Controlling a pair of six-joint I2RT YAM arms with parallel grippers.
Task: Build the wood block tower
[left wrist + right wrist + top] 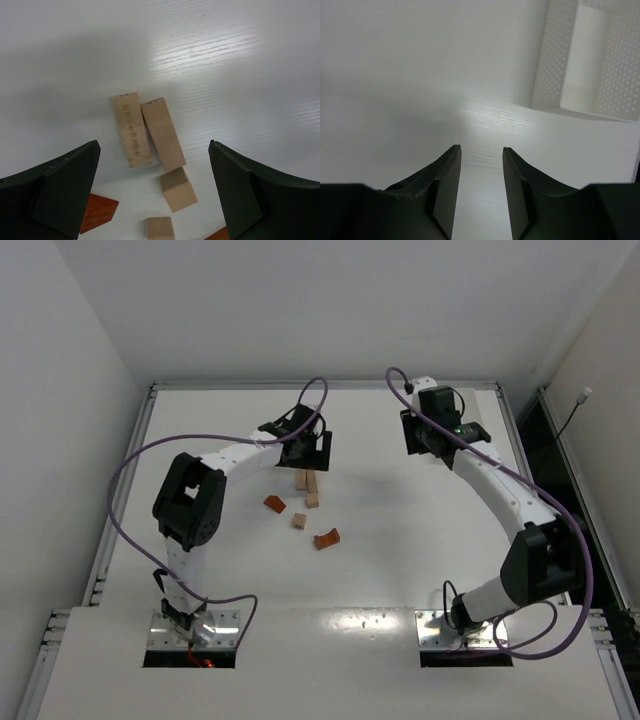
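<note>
Nothing is stacked yet: the wood blocks [312, 500] lie loose mid-table [400, 560]. The left gripper [153, 150] hangs over two tan bars [131, 129], jaws wide apart. The right gripper [481, 148], narrowly parted, holds nothing, well apart.

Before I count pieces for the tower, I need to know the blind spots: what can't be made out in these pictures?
Left wrist: orange block half hidden behind the left pincer; shape unclear.
Left wrist: tan cube and an orange sliver cut off by the bottom edge.
Top external: wood blocks too small to tell shapes.
Right wrist: white perforated box cut off by top and right edges.
</note>
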